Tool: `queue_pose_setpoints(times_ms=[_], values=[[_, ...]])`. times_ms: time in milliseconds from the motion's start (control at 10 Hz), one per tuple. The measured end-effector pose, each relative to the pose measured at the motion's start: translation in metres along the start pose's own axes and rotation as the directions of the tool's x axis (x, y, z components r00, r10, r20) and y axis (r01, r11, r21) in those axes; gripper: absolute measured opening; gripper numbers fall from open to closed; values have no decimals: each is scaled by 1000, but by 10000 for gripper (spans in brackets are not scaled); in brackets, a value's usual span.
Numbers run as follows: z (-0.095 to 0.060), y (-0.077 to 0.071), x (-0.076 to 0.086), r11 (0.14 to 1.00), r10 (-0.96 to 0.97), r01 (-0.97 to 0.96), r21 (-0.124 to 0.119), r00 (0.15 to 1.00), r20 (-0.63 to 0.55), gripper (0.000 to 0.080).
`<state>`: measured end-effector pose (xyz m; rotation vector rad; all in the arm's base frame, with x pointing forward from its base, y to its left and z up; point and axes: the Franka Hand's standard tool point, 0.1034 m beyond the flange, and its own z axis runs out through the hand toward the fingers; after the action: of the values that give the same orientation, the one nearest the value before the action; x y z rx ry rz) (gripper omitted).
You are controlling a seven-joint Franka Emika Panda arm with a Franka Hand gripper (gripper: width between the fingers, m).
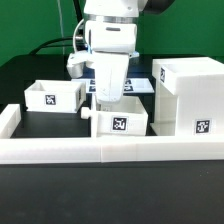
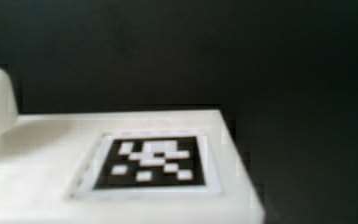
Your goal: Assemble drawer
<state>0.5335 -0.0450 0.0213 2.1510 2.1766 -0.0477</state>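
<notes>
Pincer (image 1: pixel 104 97): hanging over middle tray (image 1: pixel 122 122) at 12 o'clock rim, spread or pressed unclear; whether already pinching rim or still needing centring astride it, also unclear.

a: what does the exterior view give you?

b: i see the gripper (image 1: pixel 107 97) low over the back edge of the middle tray (image 1: pixel 128 112). i can't tell how its jaws stand. that tray sits just behind the border wall (image 1: pixel 60 150).

a: and the rest?

b: a second tray (image 1: pixel 55 94) stands apart, toward the exterior view's left. the housing (image 1: pixel 188 95) stands upright on the exterior view's right, just beside the middle tray. behind the arm i make out the marker board (image 1: pixel 145 84), flat on the black table (image 1: pixel 20 75).
</notes>
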Motion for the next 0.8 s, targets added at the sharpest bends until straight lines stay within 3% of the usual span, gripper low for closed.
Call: queue_pose_setpoints(times_ms=[300,600,800], values=[[2,-1,0,1000,0,0,3,1000,0,41],[1,3,13,1000,-20,20,-2,1000,-7,41],[-2,3,7,1000,-6,6,15,1000,-1,41]])
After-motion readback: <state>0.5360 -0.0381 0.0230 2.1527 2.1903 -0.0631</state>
